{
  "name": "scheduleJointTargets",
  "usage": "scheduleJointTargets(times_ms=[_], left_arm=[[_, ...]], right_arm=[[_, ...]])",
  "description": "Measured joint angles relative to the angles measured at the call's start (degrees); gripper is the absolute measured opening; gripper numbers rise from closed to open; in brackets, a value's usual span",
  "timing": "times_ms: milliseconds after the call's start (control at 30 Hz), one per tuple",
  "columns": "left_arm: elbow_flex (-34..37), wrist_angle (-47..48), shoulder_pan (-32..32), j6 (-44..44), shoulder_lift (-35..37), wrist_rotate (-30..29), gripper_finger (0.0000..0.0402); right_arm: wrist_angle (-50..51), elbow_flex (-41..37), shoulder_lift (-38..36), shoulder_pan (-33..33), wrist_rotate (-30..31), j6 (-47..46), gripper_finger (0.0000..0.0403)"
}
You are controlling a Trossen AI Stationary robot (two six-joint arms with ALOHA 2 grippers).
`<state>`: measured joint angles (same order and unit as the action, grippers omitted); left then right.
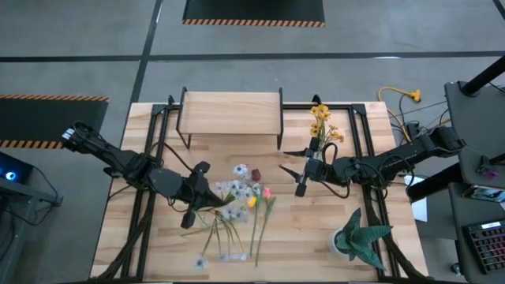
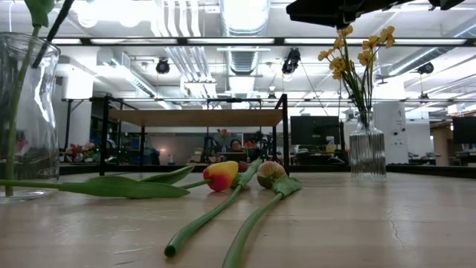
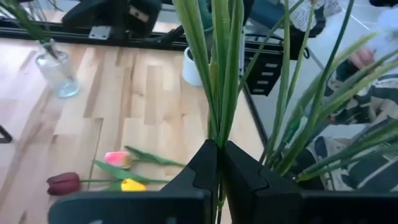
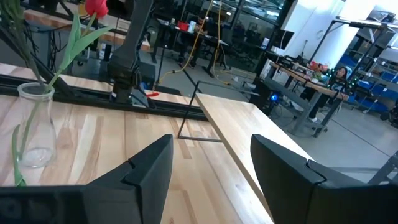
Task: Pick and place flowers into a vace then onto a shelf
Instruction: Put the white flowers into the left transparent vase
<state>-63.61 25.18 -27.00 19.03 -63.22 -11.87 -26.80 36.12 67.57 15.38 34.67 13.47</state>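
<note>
Pinching a sheaf of long green stems between my left fingers [image 3: 202, 171], pads pressed tight on them, I've got my left gripper [image 1: 192, 207] at the table's front-left. The flowers [image 1: 237, 193] fan out beside it: pale blossoms, a maroon tulip [image 3: 63, 183], a pink one [image 3: 117, 159] and a yellow one [image 3: 132, 185] lying flat on the wood. My right gripper [image 1: 302, 180] hovers mid-table, fingers [image 4: 149, 165] spread wide, holding nothing. Just behind it a ribbed glass vase [image 2: 367, 152] stands upright with the yellow-bloomed bunch [image 1: 320, 118] in it. The shelf [image 1: 230, 108], pale board on thin black legs, sits at the table's back edge.
</note>
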Motion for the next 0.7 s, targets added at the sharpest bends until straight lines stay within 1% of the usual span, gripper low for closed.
scheduleJointTargets(times_ms=[133, 333, 500, 600, 700], left_arm=[[5.47, -4.42, 0.0, 0.04, 3.71, -0.68, 0.0], [17.45, -15.5, -0.02, 0.06, 11.3, -0.64, 0.0], [26.36, -21.73, -0.02, 0.12, 16.23, -0.62, 0.0], [30.18, -24.21, -0.02, 0.39, 18.58, -0.42, 0.0001], [32.63, -25.74, -0.04, 1.94, 20.44, -0.19, 0.0014]], right_arm=[[0.01, 0.0, 0.0, -0.01, 0.0, 0.0, 0.0207], [0.0, 0.0, 0.0, -0.02, 0.0, 0.0, 0.0207], [-0.01, 0.0, 0.0, 0.0, -0.02, -0.02, 0.0207], [-0.01, 0.0, 0.0, 0.0, 0.01, -0.44, 0.0207], [-0.01, 0.0, 0.0, 0.0, 0.01, -1.05, 0.0207]])
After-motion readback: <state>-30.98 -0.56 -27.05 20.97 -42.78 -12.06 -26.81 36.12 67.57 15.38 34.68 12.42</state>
